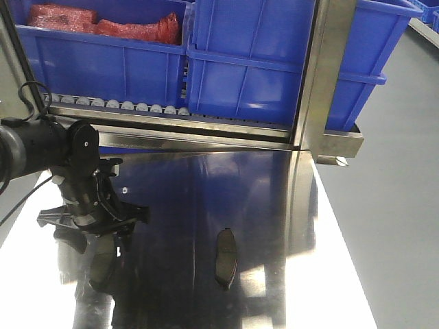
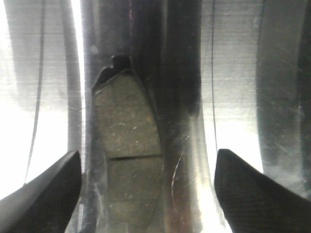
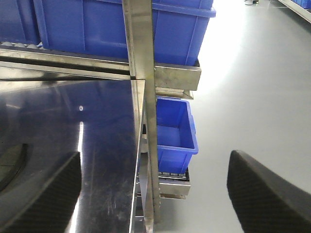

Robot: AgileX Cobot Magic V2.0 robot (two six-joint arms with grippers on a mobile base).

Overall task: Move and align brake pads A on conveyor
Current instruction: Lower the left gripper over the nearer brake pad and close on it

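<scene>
1. The left arm [image 1: 34,147] comes in over the left side of the shiny steel bench [image 1: 178,199]. Its left jaws are spread wide and grip nothing.
2. Two of the brake pads A lie flat on the bench. The first pad [image 1: 103,266] is directly under the left jaws.
3. Through the left wrist camera the first pad [image 2: 127,141] runs lengthwise in the gap between the two dark fingers [image 2: 43,194]. It lies nearer the finger at the picture's left. I see neither finger touching it, and the thin groove across its middle is plain.
4. The second pad [image 1: 226,257] lies near the middle of the bench, well apart from the first and to its right in the front view.
5. The right jaws are wide open too, with nothing between the fingers [image 3: 272,194]. In the right wrist view they straddle the bench's right edge, with grey floor [image 3: 252,97] beyond and a small blue bin [image 3: 175,131] on a lower shelf.
6. Behind the bench, large blue bins [image 1: 254,75] sit on a row of grey rollers [image 1: 116,104]. The left-hand bin holds red bags [image 1: 103,24].
</scene>
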